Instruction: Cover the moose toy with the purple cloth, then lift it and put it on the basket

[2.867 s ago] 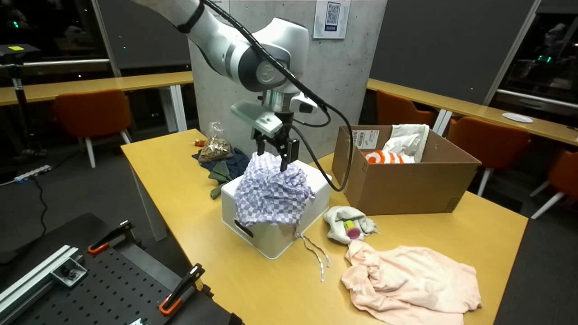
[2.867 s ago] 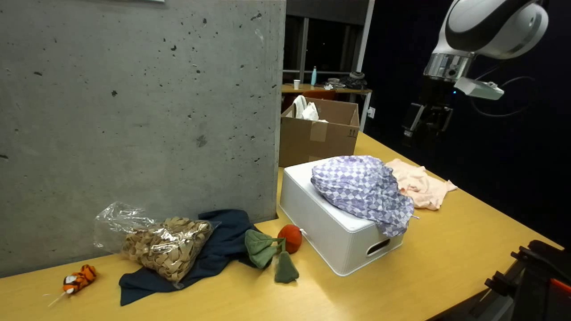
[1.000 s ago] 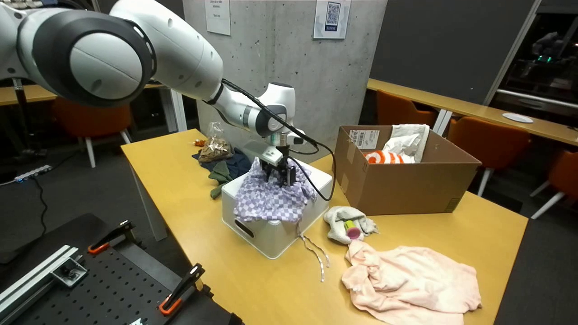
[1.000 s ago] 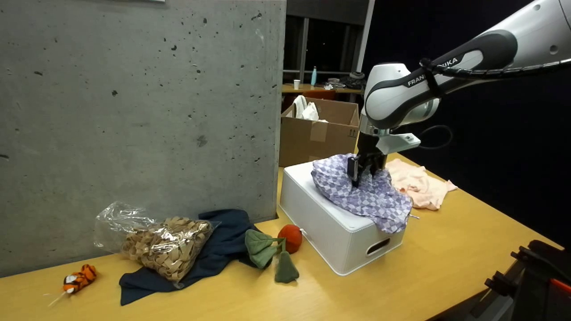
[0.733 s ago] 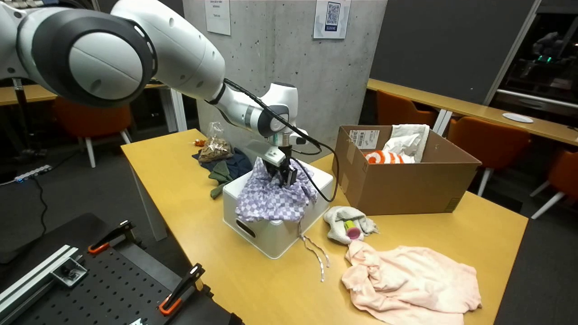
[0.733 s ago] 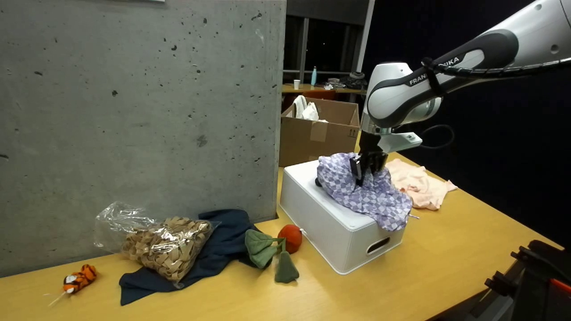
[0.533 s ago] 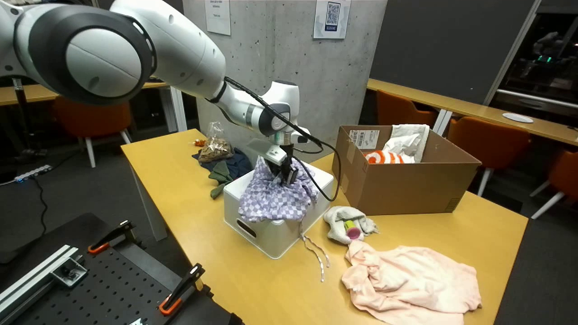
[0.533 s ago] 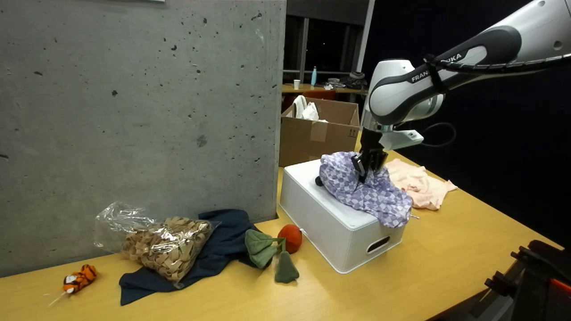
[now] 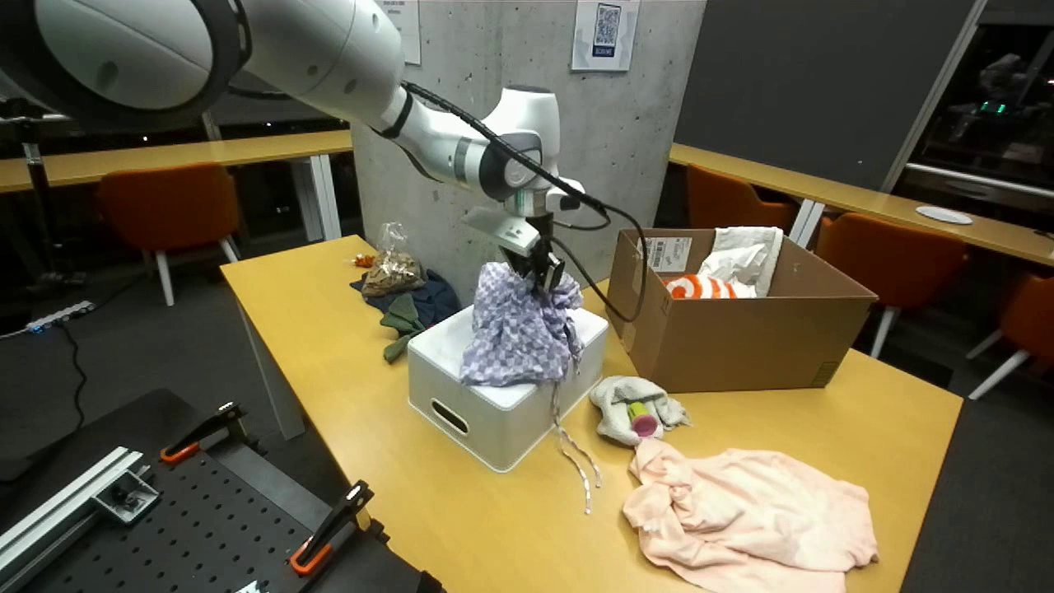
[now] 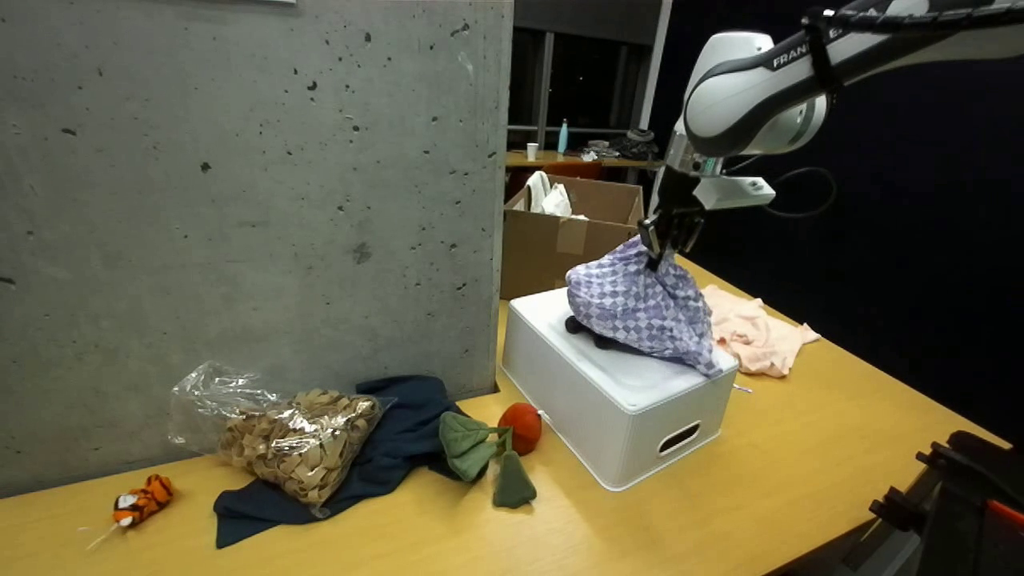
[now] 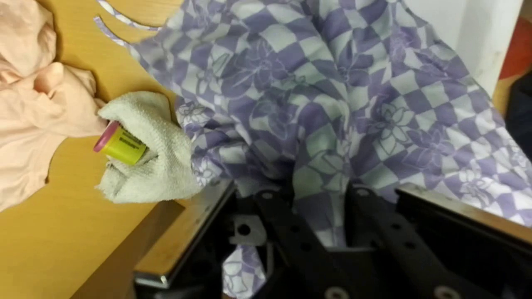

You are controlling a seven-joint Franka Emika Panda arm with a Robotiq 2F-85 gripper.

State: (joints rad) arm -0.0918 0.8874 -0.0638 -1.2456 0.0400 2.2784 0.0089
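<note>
In both exterior views my gripper (image 9: 540,282) is shut on the top of the purple cloth (image 9: 519,346), which is drawn up into a peak. Above the white basket (image 10: 640,436), the cloth drapes in a tent shape, one low corner near its front top edge. In the wrist view a fold of the cloth (image 11: 320,178) runs up between my fingers. The moose toy is mostly hidden; dark rounded bits (image 10: 574,325) show below the cloth's hem. They touch the basket top.
A cardboard box (image 9: 741,342) stands beside the basket with white and orange items inside. A grey towel (image 9: 617,403) with a small tub and a peach garment (image 9: 757,511) lie on the table. A bag (image 10: 304,448), dark cloth and plush carrots-like toys (image 10: 512,480) lie beyond.
My gripper closed on the cloth and then rose. The cloth is pulled into a peak, its hem has lifted away from the basket's front, and dark bits are uncovered below it.
</note>
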